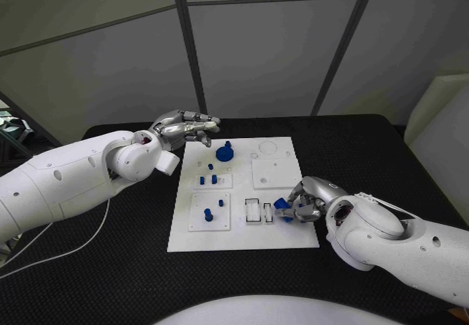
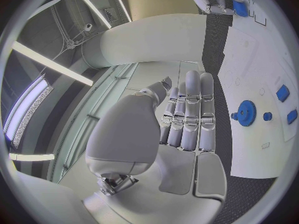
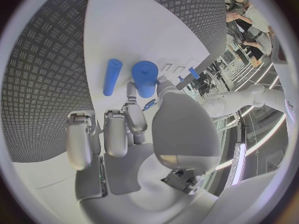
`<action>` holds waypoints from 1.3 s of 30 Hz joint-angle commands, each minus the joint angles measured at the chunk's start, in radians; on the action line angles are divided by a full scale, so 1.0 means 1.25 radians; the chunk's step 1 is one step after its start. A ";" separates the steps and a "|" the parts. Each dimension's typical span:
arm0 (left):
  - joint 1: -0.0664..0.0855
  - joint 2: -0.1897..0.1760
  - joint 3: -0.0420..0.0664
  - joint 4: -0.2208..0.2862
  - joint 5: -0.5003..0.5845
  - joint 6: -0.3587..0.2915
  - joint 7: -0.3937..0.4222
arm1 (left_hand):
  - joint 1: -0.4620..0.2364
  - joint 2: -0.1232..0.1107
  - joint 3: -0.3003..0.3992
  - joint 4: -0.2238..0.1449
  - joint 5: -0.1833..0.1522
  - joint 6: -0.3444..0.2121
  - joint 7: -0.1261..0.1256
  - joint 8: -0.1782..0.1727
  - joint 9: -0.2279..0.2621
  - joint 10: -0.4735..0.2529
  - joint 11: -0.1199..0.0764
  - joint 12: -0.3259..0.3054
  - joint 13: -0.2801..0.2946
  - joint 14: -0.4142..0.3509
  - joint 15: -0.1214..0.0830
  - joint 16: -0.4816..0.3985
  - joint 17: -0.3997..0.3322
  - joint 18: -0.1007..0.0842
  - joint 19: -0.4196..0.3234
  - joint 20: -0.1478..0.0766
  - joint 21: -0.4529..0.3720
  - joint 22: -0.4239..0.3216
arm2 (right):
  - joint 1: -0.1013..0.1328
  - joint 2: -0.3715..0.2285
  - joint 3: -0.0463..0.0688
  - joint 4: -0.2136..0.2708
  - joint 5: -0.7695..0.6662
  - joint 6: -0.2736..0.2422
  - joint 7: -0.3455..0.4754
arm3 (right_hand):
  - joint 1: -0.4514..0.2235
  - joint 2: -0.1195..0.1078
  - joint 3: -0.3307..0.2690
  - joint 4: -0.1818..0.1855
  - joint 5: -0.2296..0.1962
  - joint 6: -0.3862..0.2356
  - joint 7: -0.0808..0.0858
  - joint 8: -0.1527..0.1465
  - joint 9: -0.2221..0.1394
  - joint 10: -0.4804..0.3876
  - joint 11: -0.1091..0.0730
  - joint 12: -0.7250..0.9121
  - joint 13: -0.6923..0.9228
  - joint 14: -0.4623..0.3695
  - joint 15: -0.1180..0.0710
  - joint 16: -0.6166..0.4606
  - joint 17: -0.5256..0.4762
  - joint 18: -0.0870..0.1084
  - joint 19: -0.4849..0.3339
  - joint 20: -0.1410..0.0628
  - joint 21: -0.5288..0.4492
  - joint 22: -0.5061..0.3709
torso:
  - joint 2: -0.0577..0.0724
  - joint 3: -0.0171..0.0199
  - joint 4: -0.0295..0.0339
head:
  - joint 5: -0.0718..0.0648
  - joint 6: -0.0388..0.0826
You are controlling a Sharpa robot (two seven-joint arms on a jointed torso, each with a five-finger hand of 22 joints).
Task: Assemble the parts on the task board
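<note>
- the task board (image 1: 245, 230) is lying flat in the middle of the black table (image 1: 371, 156), its long side running from 12 to 6 o'clock in the head view.
- the right hand (image 1: 301, 202) is sitting over the board's edge at about 4 o'clock, fingers curling around a stubby blue part (image 1: 283, 204), grasping it.
- in the right wrist view that blue cylinder (image 3: 145, 78) is showing just past the fingertips (image 3: 132, 97), with a slimmer blue peg (image 3: 112, 76) lying beside it on the white board.
- whether the cylinder is lifted off the board or touching it, i cannot tell.
- the left hand (image 1: 184, 128) is hovering at the board's far corner at about 11 o'clock, grasping nothing; in the left wrist view its fingers (image 2: 190, 109) are stretching out straight side by side.
- a blue gear (image 1: 225, 152) is sitting on the board at about 12 o'clock, near the left hand but apart from it.
- small blue pegs (image 1: 208, 179) are standing in the middle of the board's 9 o'clock side, and another peg (image 1: 207, 215) is standing in a raised square plate toward 7 o'clock.
- two narrow rectangular slots (image 1: 260, 210) are lying just beside the right hand, at its 9 o'clock.
</note>
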 commanded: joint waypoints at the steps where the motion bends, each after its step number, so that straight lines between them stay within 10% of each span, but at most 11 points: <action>1: 0.001 0.001 0.001 -0.001 0.000 0.010 0.004 | -0.006 0.002 -0.005 0.001 -0.003 -0.002 -0.001 -0.005 0.001 -0.006 -0.001 -0.005 0.001 -0.006 -0.002 -0.003 -0.001 -0.011 -0.006 0.001 -0.003 -0.001 | 0.002 -0.001 0.001 0.023 0.020 -0.098 0.028 | 0.002 0.008 0.004 0.001 0.004 0.006 0.000 0.003 0.006 0.001 -0.005 0.004 0.001 0.044 -0.006 0.006 0.001 -0.012 0.085 -0.007 0.003 0.211 | -0.001 -0.0010 0.0006 | -0.003 0.001; 11: 0.001 0.007 0.000 -0.002 0.000 0.013 0.004 | -0.006 0.002 -0.005 0.001 -0.003 -0.002 -0.001 -0.005 0.001 -0.006 -0.001 -0.005 0.001 -0.006 -0.002 -0.003 -0.001 -0.011 -0.006 0.001 -0.003 -0.001 | 0.003 0.040 0.003 0.028 0.056 -0.120 0.048 | -0.005 0.010 0.004 0.004 0.006 0.007 -0.001 0.002 0.011 0.000 -0.006 -0.001 -0.002 0.044 -0.007 0.004 -0.002 -0.012 0.085 -0.008 0.003 0.211 | 0.001 -0.0011 0.0026 | -0.004 0.003; 33: 0.002 0.007 0.000 0.002 0.000 0.016 0.001 | -0.007 0.003 -0.005 0.001 -0.003 -0.003 -0.001 -0.005 0.001 -0.007 -0.001 -0.005 0.002 -0.006 -0.001 -0.004 -0.001 -0.011 -0.006 0.002 -0.004 -0.001 | 0.004 0.122 0.003 -0.040 0.046 0.006 -0.014 | -0.119 -0.006 -0.006 0.008 -0.002 0.026 -0.008 -0.001 0.062 -0.008 -0.011 -0.039 -0.019 0.038 -0.011 -0.010 -0.022 -0.012 0.085 -0.011 0.003 0.211 | 0.001 -0.0009 0.0000 | 0.007 -0.004; 39: 0.002 0.006 0.000 0.002 0.000 0.016 0.000 | -0.007 0.003 -0.005 0.001 -0.003 -0.003 -0.001 -0.005 0.001 -0.007 -0.001 -0.005 0.002 -0.006 -0.001 -0.004 -0.001 -0.011 -0.006 0.002 -0.004 -0.001 | 0.005 0.130 0.003 -0.048 0.029 -0.004 -0.025 | -0.168 -0.028 -0.093 0.009 -0.057 0.021 -0.008 -0.007 0.083 -0.011 -0.011 -0.055 -0.025 0.036 -0.011 -0.017 -0.031 -0.011 0.083 -0.013 0.001 0.209 | 0.000 -0.0008 0.0000 | 0.007 -0.004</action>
